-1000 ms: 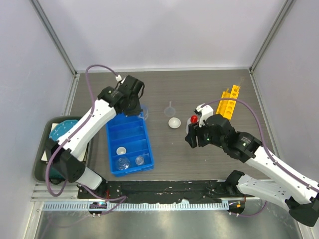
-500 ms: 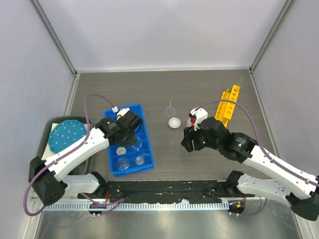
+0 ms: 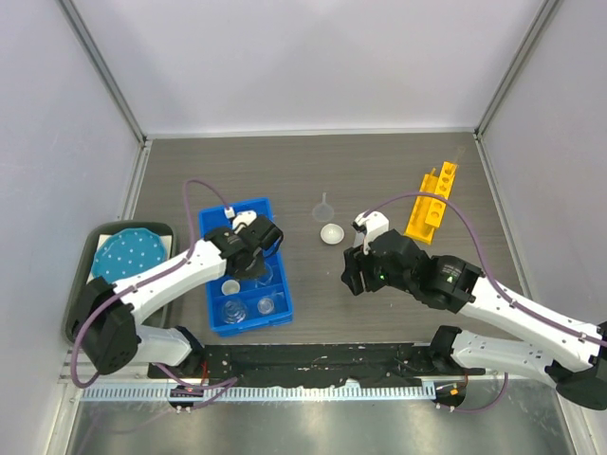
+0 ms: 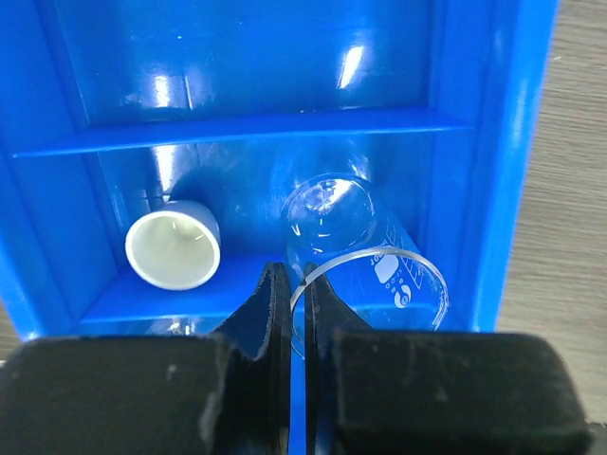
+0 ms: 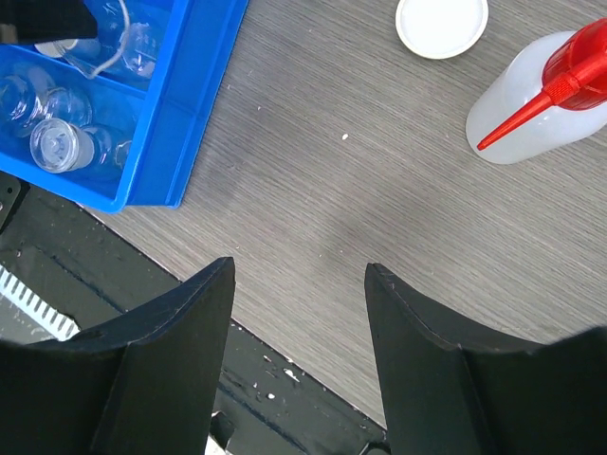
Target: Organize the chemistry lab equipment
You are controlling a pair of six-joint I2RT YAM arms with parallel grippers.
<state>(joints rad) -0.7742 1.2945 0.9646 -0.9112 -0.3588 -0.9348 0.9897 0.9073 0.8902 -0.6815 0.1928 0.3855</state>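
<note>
My left gripper (image 3: 249, 257) (image 4: 296, 301) is shut on the rim of a clear glass beaker (image 4: 365, 254), which leans tilted inside the middle compartment of the blue tray (image 3: 220, 248). Beside it lies a small white cup (image 4: 174, 249). Glass vials (image 3: 234, 309) sit in the tray's near compartment. My right gripper (image 3: 353, 271) (image 5: 299, 275) hangs open over bare table, nothing between its fingers. The red-capped squeeze bottle (image 5: 531, 95) stands upright near the white round dish (image 3: 331, 233) (image 5: 441, 24). A clear funnel (image 3: 325, 205) stands behind the dish. The yellow rack (image 3: 429, 201) lies at the right.
A dark bin (image 3: 80, 303) at the left edge holds a teal dotted plate (image 3: 126, 256). The table's near edge drops to a black rail (image 3: 313, 360). Grey walls close in the back and both sides.
My left arm has swung back from the tray's far end to its middle compartment with the beaker. My right arm has shifted slightly left and nearer, covering the bottle from above.
</note>
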